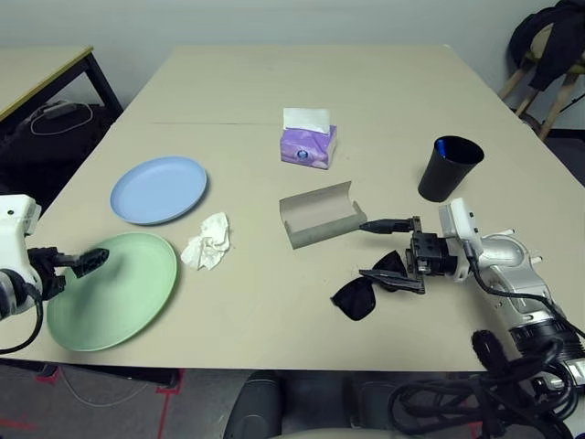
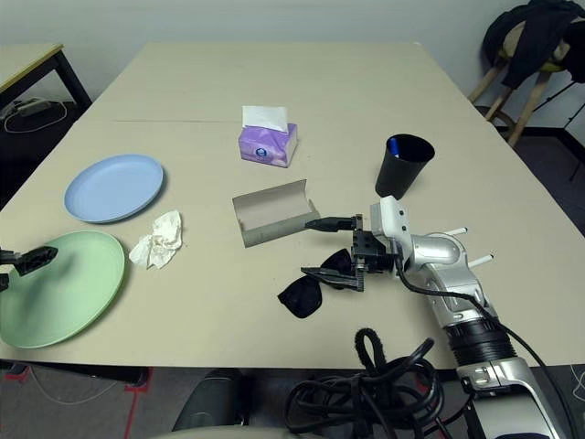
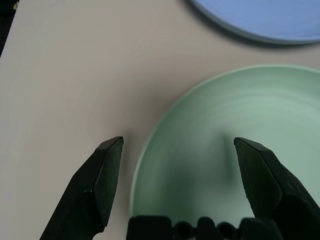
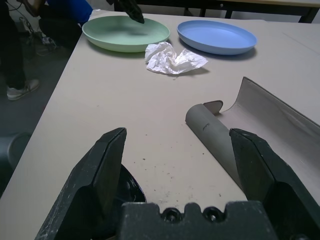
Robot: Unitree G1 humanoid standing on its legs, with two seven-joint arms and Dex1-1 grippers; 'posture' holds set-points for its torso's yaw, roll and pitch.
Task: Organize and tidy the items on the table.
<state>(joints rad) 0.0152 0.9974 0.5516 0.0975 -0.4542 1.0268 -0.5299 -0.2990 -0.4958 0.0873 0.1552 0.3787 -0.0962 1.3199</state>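
Left wrist view shows your left gripper (image 3: 177, 172) spread wide astride the mint green plate (image 3: 240, 145) rim at the table's (image 1: 384, 91) near left; closing carelessly could tip it over the near edge. Your right gripper (image 1: 388, 251), also spread and empty, hovers over the black sunglasses (image 1: 370, 285) beside the grey glasses case (image 1: 320, 215); a sweep could knock them.

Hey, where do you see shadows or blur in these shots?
Left wrist view: the open left pincer throws a soft shadow into the green plate, and its fingers look soft. Right wrist view: the tissue is sharp, with a dark shadow beside it. Left eye view: soft shadows under the glasses case.
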